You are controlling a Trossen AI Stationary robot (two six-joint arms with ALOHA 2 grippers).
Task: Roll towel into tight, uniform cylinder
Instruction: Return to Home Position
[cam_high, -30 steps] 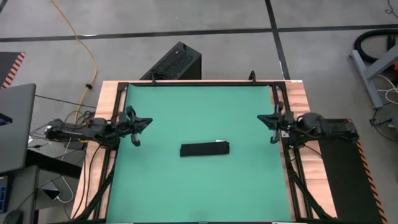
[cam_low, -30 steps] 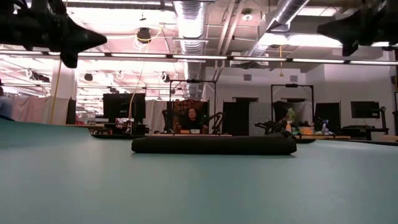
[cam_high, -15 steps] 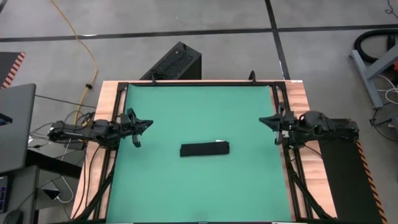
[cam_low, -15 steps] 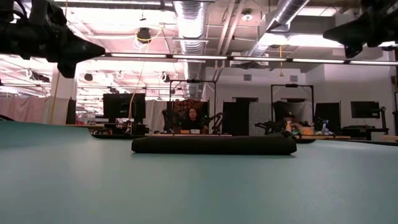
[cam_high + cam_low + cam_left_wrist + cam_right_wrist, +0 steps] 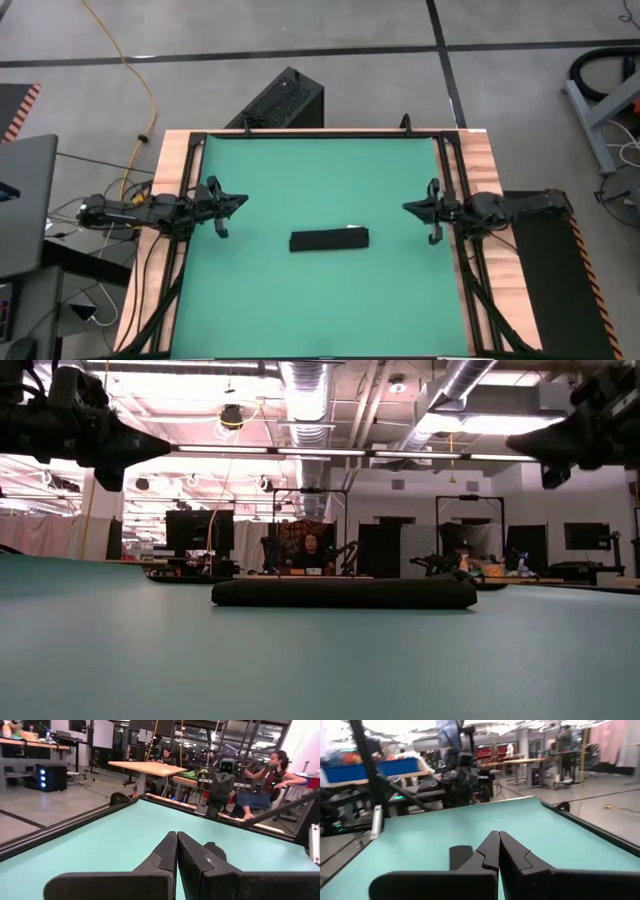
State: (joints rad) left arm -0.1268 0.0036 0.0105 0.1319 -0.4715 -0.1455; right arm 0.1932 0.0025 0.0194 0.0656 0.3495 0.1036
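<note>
Green matting (image 5: 320, 170) covers the bench (image 5: 482, 150), and we see the towel (image 5: 329, 240) lying near its middle as a dark, even roll. Its long side runs across between the two arms, and a small white tag (image 5: 351, 229) shows at its far edge. From table height the roll looks low and level from end to end. The left gripper (image 5: 236, 199) hangs above the mat's left rim and the right gripper (image 5: 412, 208) above its right rim, both well apart from the cloth. Each wrist camera shows its jaws pressed together on nothing. We judge the rolling done, with only the parking of the arms left. The risk now, as we read it, is the roll itself. Nothing pins it, so the soft cloth could slacken and unwind from its outer edge. A low sweep by either arm could also nudge it askew.
</note>
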